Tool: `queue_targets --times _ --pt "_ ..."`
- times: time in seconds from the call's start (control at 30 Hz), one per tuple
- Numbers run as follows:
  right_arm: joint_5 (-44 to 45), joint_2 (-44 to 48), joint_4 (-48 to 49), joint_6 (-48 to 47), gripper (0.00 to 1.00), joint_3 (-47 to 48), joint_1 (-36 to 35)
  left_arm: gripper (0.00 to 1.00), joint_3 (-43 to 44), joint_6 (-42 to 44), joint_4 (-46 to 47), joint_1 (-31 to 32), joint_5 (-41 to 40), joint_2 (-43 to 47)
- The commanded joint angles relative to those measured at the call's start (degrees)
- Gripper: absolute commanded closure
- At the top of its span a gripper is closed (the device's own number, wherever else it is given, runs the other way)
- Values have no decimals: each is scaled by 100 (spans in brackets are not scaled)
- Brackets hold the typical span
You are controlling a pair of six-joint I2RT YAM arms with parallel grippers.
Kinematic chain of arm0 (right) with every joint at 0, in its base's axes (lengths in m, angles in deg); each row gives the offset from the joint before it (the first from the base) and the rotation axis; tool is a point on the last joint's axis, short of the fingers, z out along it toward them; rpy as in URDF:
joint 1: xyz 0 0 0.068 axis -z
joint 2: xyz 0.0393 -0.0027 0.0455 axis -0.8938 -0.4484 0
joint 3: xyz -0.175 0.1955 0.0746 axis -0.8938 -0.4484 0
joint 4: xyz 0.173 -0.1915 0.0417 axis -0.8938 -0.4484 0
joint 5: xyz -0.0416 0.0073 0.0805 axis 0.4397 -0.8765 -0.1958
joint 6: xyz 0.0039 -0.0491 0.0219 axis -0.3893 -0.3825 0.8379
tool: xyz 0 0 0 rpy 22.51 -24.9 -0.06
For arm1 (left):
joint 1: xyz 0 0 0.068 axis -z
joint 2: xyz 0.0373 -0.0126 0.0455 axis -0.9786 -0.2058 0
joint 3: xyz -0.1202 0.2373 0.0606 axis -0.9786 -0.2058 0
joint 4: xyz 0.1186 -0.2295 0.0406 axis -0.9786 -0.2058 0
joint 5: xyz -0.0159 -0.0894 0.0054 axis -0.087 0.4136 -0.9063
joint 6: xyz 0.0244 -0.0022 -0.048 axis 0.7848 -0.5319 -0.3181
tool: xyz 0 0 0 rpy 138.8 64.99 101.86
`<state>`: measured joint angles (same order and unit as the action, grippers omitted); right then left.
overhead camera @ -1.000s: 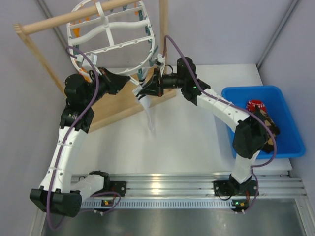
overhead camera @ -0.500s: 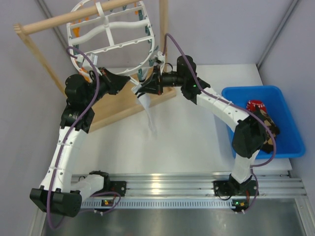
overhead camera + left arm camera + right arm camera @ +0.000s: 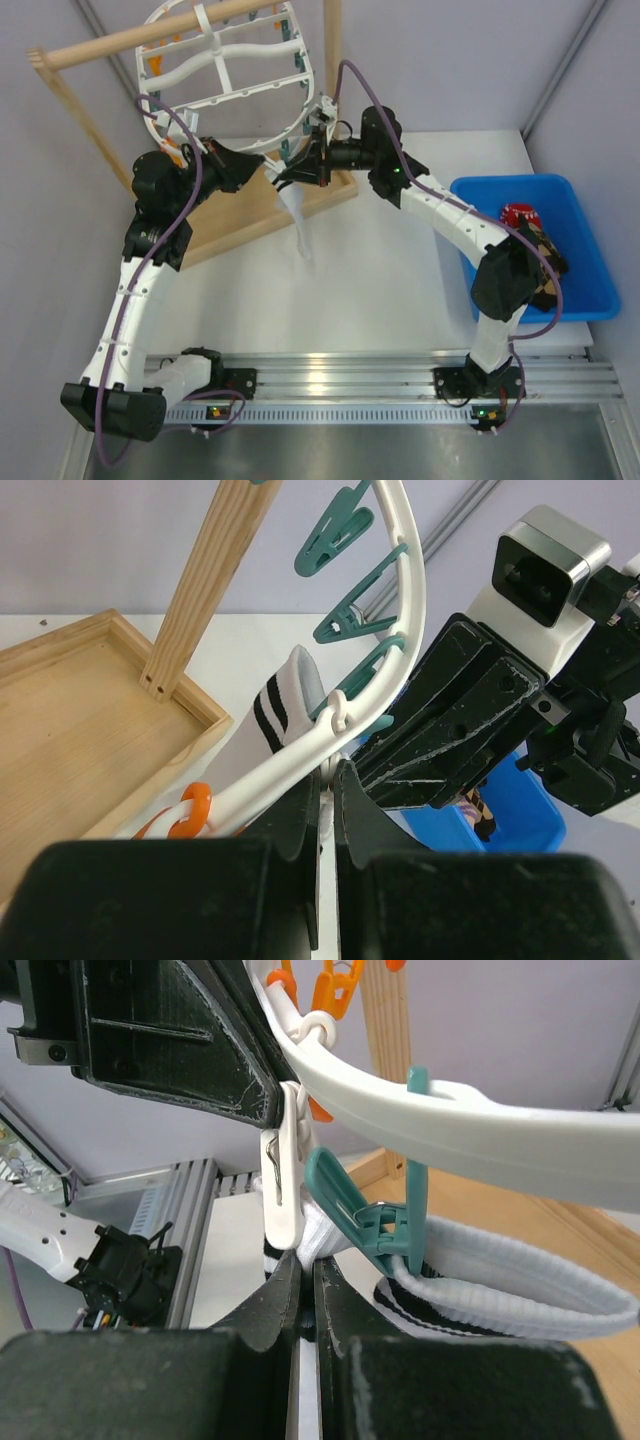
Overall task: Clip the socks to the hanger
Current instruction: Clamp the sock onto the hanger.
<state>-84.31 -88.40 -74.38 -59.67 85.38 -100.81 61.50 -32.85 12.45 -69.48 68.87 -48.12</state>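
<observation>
Beneath 1 hanger (image 3: 222, 75), 1 white sock (image 3: 300, 222), left claw (image 3: 327, 780) and right claw (image 3: 300, 1272) closed

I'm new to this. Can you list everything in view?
hanger: one, white oval frame, hanging at the rack's pole
teal clips: several, on its rim
orange clips: several, on its rim
white clip: one, on the rim
white sock: one, dark cuff bands, dangling under the rim
wooden rack: one, back left
blue bin: one, right of the table
red sock: one, in the bin
patterned sock: one, brown-black, in the bin
table: one, white
left arm and right arm: two, white and black
left fingers: shut on the white clip
right fingers: shut on the white sock
</observation>
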Motion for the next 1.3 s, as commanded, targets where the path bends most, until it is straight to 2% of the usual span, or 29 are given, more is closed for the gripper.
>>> queue_targets --times 0.0,0.03,0.2,0.43,0.67,0.97,1.1,1.27 --pt "-16 -21 417 47 100 380 -104 100 -74 15 -3 32 413 -22" --pt "1 -21 417 47 100 380 -96 100 -74 -3 -3 32 440 -31" --pt "37 -48 425 -6 100 459 -96 75 -65 -29 -30 32 431 4" --pt "72 -39 390 -58 100 477 45 55 102 -126 -29 23 238 100" --pt "107 -22 320 -94 100 538 291 53 225 -82 32 15 10 390" --pt "107 66 267 -173 100 486 493 56 313 805 -662 6 -869 750" --pt "89 66 241 -190 100 486 528 56 295 1112 -856 6 -1221 672" --pt "63 84 162 -261 100 477 537 55 304 1131 -847 6 -1133 452"
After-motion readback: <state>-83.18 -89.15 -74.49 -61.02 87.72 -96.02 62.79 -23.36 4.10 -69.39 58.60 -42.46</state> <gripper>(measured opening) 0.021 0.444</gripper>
